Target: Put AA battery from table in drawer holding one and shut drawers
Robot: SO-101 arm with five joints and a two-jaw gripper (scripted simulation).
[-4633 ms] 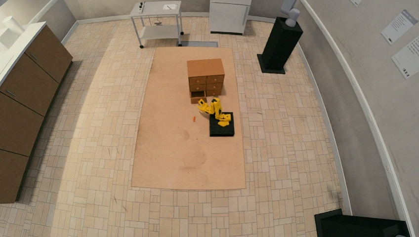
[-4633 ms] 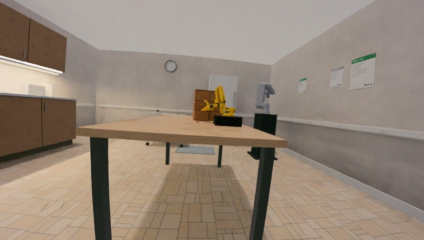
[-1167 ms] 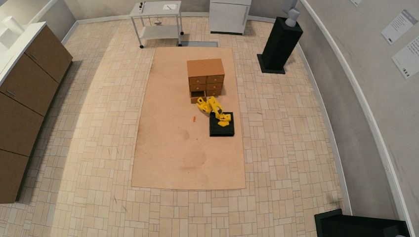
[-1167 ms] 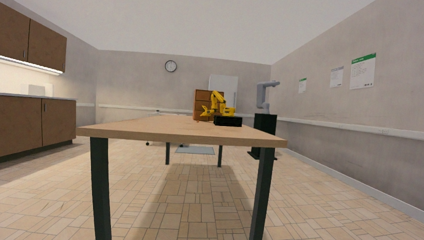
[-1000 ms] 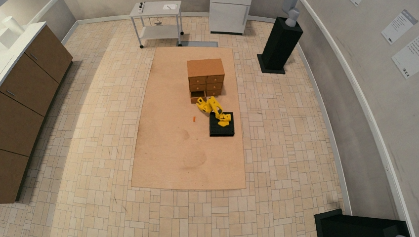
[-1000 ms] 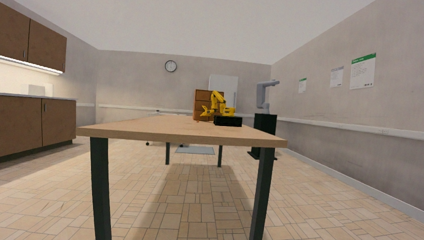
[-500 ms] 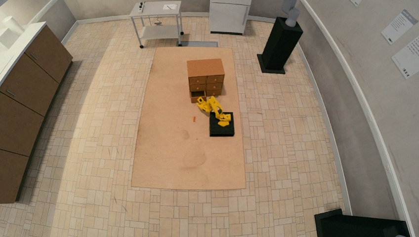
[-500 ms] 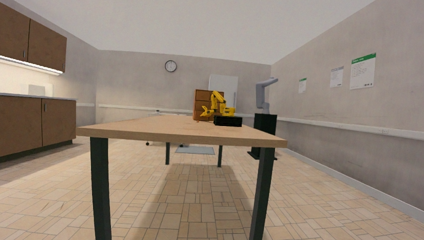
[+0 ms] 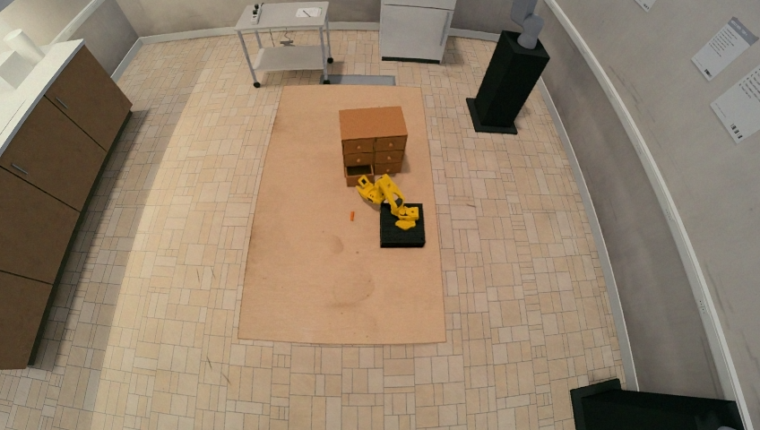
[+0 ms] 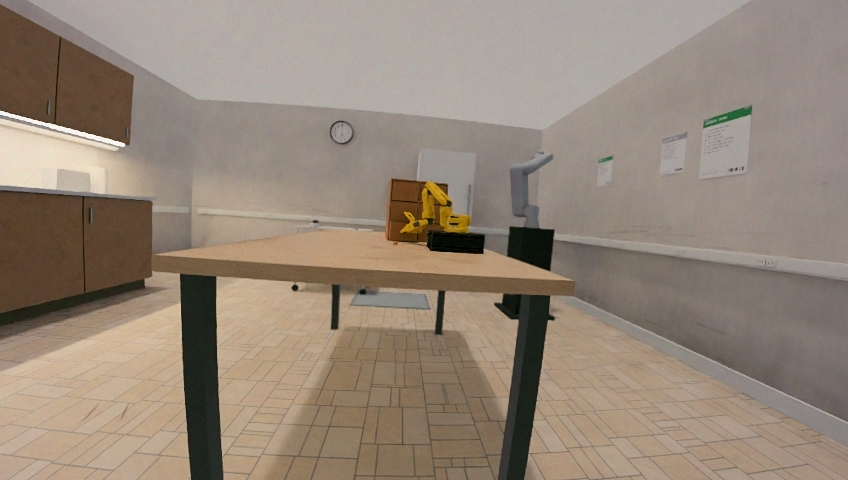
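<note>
A small orange AA battery (image 9: pixel 351 215) lies on the wooden table (image 9: pixel 320 277) (image 10: pixel 357 261), left of the arm's black base (image 9: pixel 401 234) (image 10: pixel 455 242). A brown chest of small drawers (image 9: pixel 372 123) (image 10: pixel 404 202) stands at the back of the table. Its bottom left drawer (image 9: pixel 358 173) is pulled partly out; the others look shut. I cannot see what lies inside it. My yellow gripper (image 9: pixel 364 184) (image 10: pixel 408 228) is low, right at the front of that open drawer, with its fingers nearly together and nothing visible between them. It is well apart from the battery.
A grey robot arm on a black pedestal (image 9: pixel 506 80) (image 10: pixel 526 249) stands off the table to the right. A white cart (image 9: pixel 288 37) and a white cabinet (image 9: pixel 416 29) stand behind the table. Brown cupboards (image 9: pixel 47 159) line the left wall.
</note>
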